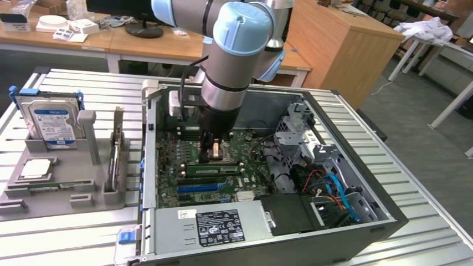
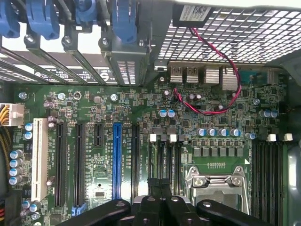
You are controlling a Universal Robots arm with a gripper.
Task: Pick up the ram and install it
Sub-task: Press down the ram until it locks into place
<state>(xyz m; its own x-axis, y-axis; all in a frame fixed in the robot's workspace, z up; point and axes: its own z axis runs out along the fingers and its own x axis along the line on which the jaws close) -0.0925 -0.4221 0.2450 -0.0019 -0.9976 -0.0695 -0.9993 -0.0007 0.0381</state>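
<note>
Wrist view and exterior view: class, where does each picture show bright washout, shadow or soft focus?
Wrist view: daylight blows out white behind the perforated metal grille, while the motherboard is evenly lit and sharp; the black gripper is dark and soft. Exterior view: the arm shadows the board beneath it; the hard drive label glares slightly.

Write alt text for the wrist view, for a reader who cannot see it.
The gripper hangs close above a green motherboard inside a computer case, over black memory slots beside the metal processor socket. A long blue slot lies among black expansion slots, and a red cable loops near the rear ports.
</note>
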